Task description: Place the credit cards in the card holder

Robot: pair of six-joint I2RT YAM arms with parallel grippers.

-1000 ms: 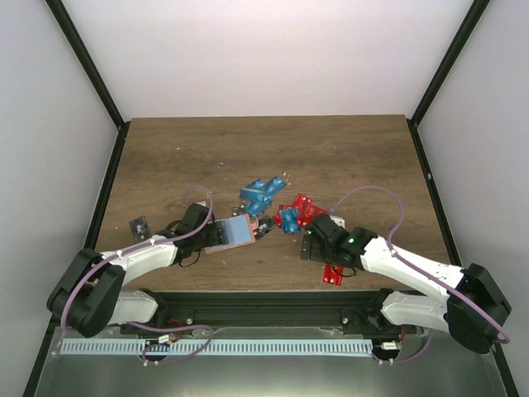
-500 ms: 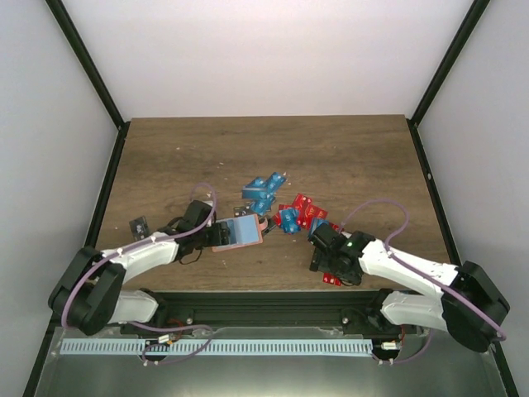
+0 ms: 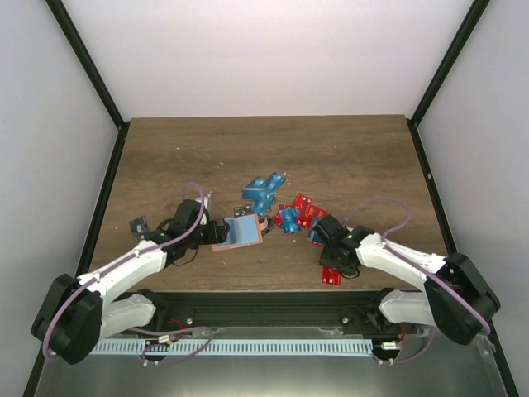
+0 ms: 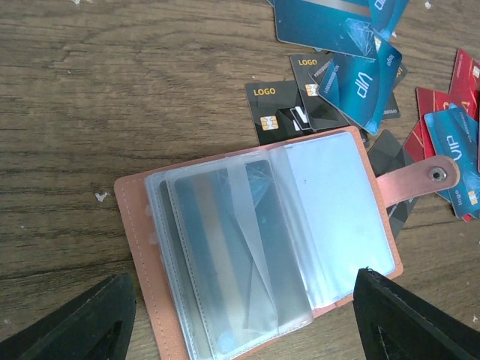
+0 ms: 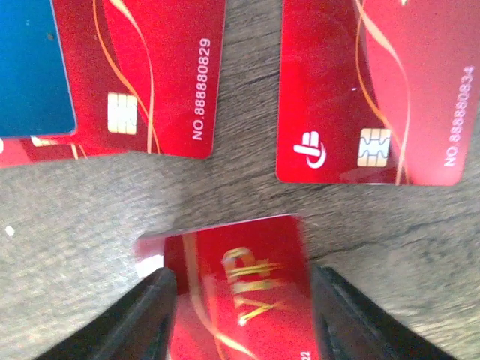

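The tan-orange card holder [image 3: 241, 232] [image 4: 255, 255] lies open on the wood, its clear plastic sleeves up and its snap tab to the right. My left gripper [image 3: 216, 235] [image 4: 246, 274] is open and straddles the holder's near end, one finger at each side. Loose credit cards lie beyond it: blue ones [image 3: 263, 192], red ones [image 3: 302, 208], a black one [image 4: 274, 112]. My right gripper [image 3: 331, 265] [image 5: 240, 274] is down on the table near the front edge. Its fingers press both side edges of a red VIP card [image 5: 240, 300].
Two more red cards [image 5: 150, 75] [image 5: 375, 97] and a blue card [image 5: 30, 67] lie just ahead of the right gripper. A single black card [image 3: 139, 224] sits apart at the left. The table's front edge [image 3: 264, 289] is close behind both grippers.
My right gripper came back and down over the lone red card at the front, and its jaws closed in on the card's edges. The left arm shifted slightly while the holder stayed open.
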